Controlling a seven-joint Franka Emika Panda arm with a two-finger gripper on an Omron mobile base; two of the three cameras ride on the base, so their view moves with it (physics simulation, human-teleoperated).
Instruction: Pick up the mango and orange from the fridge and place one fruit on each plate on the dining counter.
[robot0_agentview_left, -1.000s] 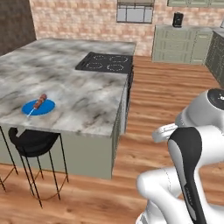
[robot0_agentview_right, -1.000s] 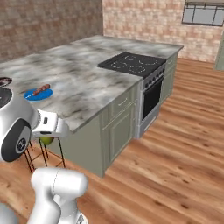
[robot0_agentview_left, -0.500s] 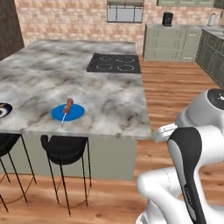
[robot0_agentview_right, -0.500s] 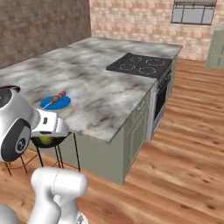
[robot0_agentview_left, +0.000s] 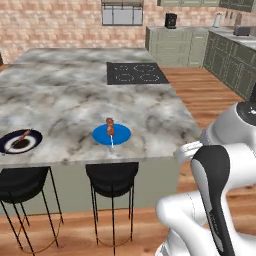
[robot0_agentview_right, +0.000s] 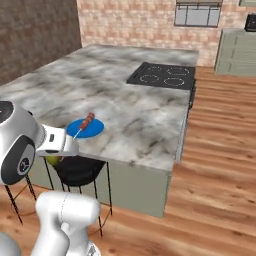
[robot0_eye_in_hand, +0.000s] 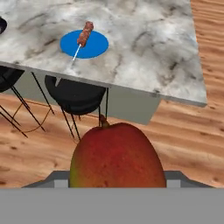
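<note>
The mango (robot0_eye_in_hand: 117, 155) sits right up against the hand camera, big and red with a green-yellow flush down its left side and a short brown stem on top. The gripper's fingers show on both sides of the fruit, spread wide around it, and the mango rides at the gripper's mouth, held off the floor, so it is gripped. In the right base view a sliver of yellow-green fruit (robot0_agentview_right: 53, 160) peeks out just under the white hand.

Ahead and above the mango lies the dining counter (robot0_eye_in_hand: 144, 39), its marble edge between the fruit and the bright blue plate (robot0_eye_in_hand: 94, 47). That plate carries a skewer of brown meat (robot0_eye_in_hand: 85, 33) with its thin stick pointing toward the counter edge. The mango is well short of the plate, out over the wooden floor (robot0_eye_in_hand: 183, 140) beside a black stool (robot0_eye_in_hand: 76, 94).

From the left base view, 2 plates show: the bright blue plate (robot0_agentview_left: 120, 136) near the counter's front edge and the dark navy plate (robot0_agentview_left: 27, 145) off to its left, also with something thin lying across it. The black cooktop (robot0_agentview_left: 135, 73) sits farther back on the counter.
</note>
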